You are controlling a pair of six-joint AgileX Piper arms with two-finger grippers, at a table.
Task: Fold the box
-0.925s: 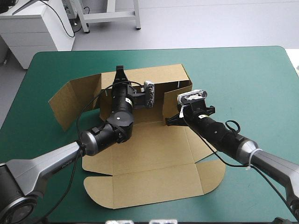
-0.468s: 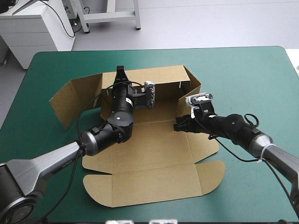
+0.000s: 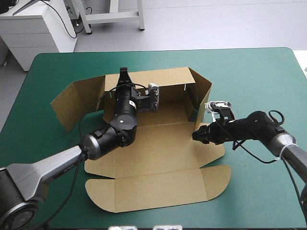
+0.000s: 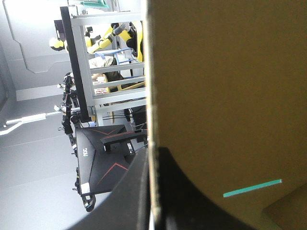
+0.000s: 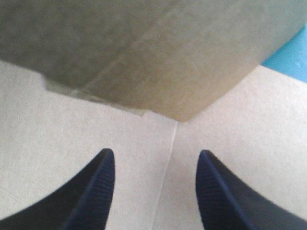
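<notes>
High view, box (image 3: 158, 158) lengthwise near-to-far, left gripper (image 3: 123, 73) pinching it, right gripper (image 3: 196, 136) wide

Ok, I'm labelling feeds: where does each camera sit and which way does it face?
High: above and behind, looking down on table and box; left arm, right arm show.
Left wrist: looks level roomward along the box's wall; left jaws clamp it.
Right wrist: looks down at the box's floor; right jaws open.
All share the box.
</notes>
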